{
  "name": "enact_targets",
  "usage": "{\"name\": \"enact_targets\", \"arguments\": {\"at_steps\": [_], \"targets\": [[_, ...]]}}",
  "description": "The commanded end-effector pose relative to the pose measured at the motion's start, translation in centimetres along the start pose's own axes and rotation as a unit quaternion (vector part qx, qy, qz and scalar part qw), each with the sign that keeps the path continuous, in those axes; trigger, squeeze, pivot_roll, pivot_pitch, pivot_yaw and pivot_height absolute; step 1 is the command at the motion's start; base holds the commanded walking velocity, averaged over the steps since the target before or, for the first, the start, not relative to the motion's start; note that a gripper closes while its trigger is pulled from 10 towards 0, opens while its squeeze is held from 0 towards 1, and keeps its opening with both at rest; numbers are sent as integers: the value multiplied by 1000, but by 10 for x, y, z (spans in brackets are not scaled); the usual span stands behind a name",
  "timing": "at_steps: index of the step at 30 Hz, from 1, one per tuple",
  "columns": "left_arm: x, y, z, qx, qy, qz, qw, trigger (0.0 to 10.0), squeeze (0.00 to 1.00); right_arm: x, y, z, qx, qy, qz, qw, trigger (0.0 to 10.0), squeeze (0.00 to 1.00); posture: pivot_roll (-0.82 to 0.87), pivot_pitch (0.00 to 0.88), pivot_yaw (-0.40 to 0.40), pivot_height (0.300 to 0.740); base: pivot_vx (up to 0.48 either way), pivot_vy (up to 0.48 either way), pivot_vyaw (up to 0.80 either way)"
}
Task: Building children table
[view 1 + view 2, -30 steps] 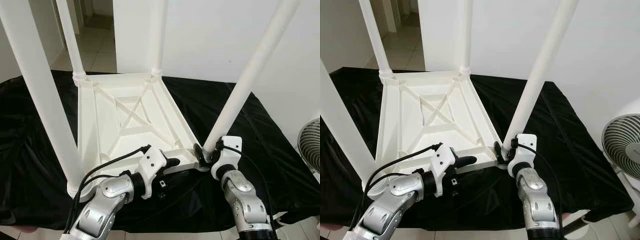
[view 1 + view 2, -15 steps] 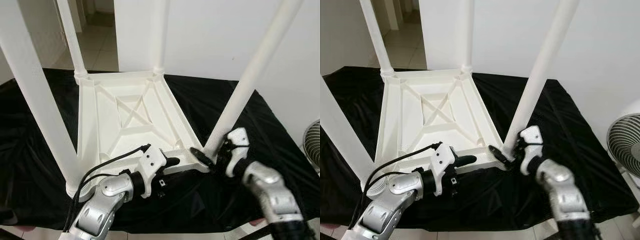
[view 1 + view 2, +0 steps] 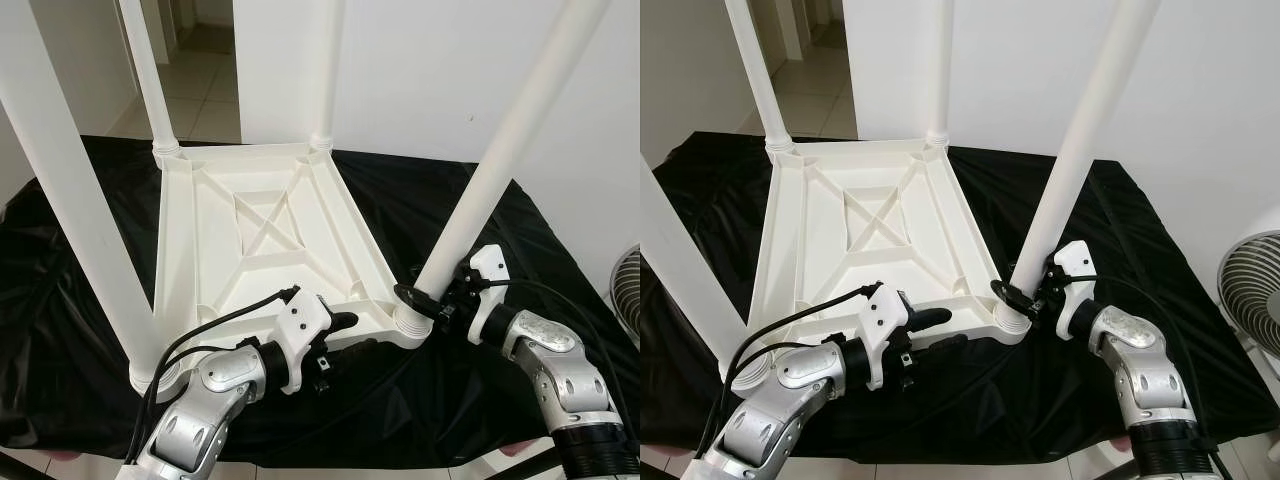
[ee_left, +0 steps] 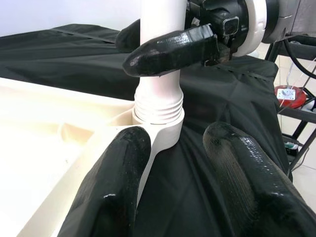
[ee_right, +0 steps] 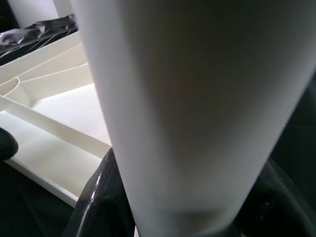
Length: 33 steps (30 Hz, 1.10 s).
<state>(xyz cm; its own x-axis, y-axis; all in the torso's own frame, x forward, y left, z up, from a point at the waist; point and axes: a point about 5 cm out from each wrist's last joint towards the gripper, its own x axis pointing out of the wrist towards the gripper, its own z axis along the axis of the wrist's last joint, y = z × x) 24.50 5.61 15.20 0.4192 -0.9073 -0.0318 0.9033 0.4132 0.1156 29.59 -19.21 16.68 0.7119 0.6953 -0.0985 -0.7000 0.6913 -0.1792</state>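
A white children's table [image 3: 260, 250] lies upside down on a black cloth, with its legs pointing up. My right gripper [image 3: 418, 297] reaches in from the right and is shut on the near right leg [image 3: 500, 160] just above its corner socket. In the left wrist view one right finger [image 4: 168, 49] crosses the front of that leg and the other sits behind it; screw threads [image 4: 158, 106] show above the socket. My left gripper [image 3: 335, 340] rests at the tabletop's near rim, open, one finger over the rim and one over the cloth.
The black cloth [image 3: 500, 380] covers the whole support surface under the table. A standing fan [image 3: 1250, 290] is close on the right. A white wall rises behind, and a doorway with a tiled floor [image 3: 200, 90] lies at the back left. The tall near left leg [image 3: 70, 200] stands close to my left arm.
My right arm has swung out to the right and its wrist has turned around the near right leg, fingers staying at the leg's base. The left gripper has not moved.
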Motion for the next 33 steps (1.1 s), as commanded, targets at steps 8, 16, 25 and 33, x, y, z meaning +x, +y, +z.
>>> {"name": "enact_targets", "arguments": {"at_steps": [8, 16, 25, 33], "targets": [[-1, 0, -1, -5, 4, 21, 1000, 10000, 0, 17, 19, -16, 65, 17, -72, 995, 0, 0, -1, 58, -59, 740, 0, 0, 0], [0, -3, -2, -7, 3, 19, 1000, 10000, 0, 27, 36, -18, 101, 7, -142, 985, 0, 0, -8, 57, -63, 740, 0, 0, 0], [4, -6, -2, -10, 0, 14, 1000, 10000, 0, 33, 51, -24, 140, 33, -333, 932, 0, 0, -12, 47, -80, 740, 0, 0, 0], [4, -7, -3, -9, -1, 12, 1000, 10000, 0, 28, 57, -19, 141, 23, -395, 907, 0, 0, -13, 32, -86, 740, 0, 0, 0]]}}
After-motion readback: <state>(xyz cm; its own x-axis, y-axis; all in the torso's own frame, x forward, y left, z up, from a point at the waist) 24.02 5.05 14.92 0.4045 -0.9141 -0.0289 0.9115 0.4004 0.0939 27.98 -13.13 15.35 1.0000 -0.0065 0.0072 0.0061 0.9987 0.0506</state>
